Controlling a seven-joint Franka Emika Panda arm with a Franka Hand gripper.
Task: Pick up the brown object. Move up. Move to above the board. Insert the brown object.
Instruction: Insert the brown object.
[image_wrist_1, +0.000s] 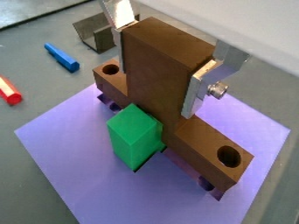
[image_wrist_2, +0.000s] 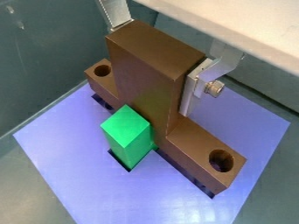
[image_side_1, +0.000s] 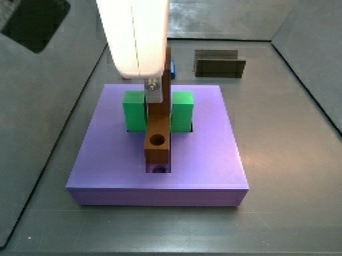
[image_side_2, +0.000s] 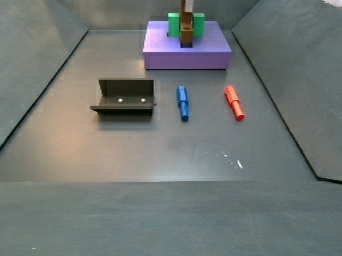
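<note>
The brown object (image_wrist_1: 158, 79) (image_wrist_2: 146, 79) is held upright just above the lavender board (image_wrist_1: 82, 166) (image_wrist_2: 70, 166). Its flat base with round holes hangs over the board's slot. My gripper (image_wrist_1: 158, 57) (image_wrist_2: 155, 52) is shut on its tall part, one silver finger (image_wrist_1: 198, 87) pressed on each side. A green block (image_wrist_1: 135, 136) (image_wrist_2: 126, 136) sits against the brown object. In both side views the brown object (image_side_1: 158, 130) (image_side_2: 187, 28) is held between the green block's (image_side_1: 134, 112) arms on the board (image_side_1: 201, 165) (image_side_2: 187, 55), with the gripper (image_side_1: 155, 90) right above.
The fixture (image_side_2: 123, 97) (image_side_1: 221, 65) stands on the grey floor away from the board. A blue piece (image_side_2: 183, 101) (image_wrist_1: 62, 56) and a red piece (image_side_2: 234, 101) (image_wrist_1: 10, 90) lie on the floor beside it. Grey walls enclose the floor.
</note>
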